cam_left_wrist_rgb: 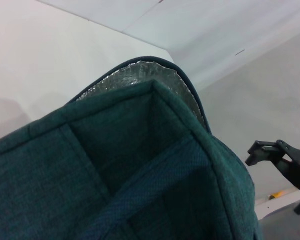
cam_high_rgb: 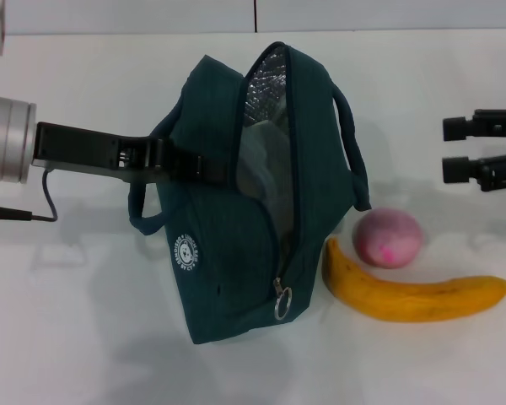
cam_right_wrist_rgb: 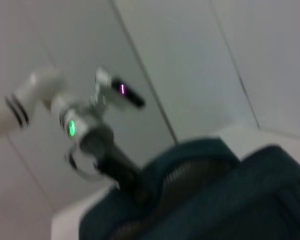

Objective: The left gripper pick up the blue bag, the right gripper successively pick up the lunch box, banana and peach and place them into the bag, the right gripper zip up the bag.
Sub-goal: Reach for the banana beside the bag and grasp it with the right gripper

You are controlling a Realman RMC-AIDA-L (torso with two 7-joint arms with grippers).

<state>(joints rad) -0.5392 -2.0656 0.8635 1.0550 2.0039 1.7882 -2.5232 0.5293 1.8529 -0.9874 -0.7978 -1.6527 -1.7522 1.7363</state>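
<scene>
Left gripper (cam_high_rgb: 204, 169) is clamped on the left wall of the blue bag (cam_high_rgb: 228, 253), fingers pinched on the fabric near the top edge; the bag is held upright on the white table (cam_high_rgb: 84, 337). Left arm is seen entering from the left edge in the head view, cable trailing under it.

Bag mouth is unzipped and gaping; silver foil lining (cam_high_rgb: 266, 84) is exposed inside. Pale, translucent contents are visible in the opening, identity cannot be told. Zipper ring pull (cam_high_rgb: 283, 301) hangs at the near end of the zip. Round white logo (cam_high_rgb: 186, 252) faces the camera. One loop handle (cam_high_rgb: 352, 143) stands out on the right side of the bag.

Right gripper (cam_high_rgb: 455, 148) is moving at the right edge, well apart from the bag, fingers spread with a clear gap between them, nothing held.

Banana (cam_high_rgb: 417, 295) lies on the table just right of the bag, its stem end near the bag's base. Peach (cam_high_rgb: 389, 238) sits just behind the banana, between the bag and the right gripper.

Bag fabric fills the left wrist view; right gripper is seen farther off.
</scene>
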